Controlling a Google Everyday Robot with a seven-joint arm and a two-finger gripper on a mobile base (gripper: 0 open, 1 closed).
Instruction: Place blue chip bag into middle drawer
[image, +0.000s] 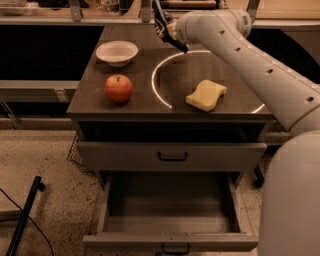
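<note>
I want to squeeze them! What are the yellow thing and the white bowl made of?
Sponge: probably soft foam, matte pale yellow, with rounded wavy edges. Bowl: plain white with little shine; maybe paper or plastic, possibly ceramic, hard to tell. The tool hangs over the back of the table, away from both.
</note>
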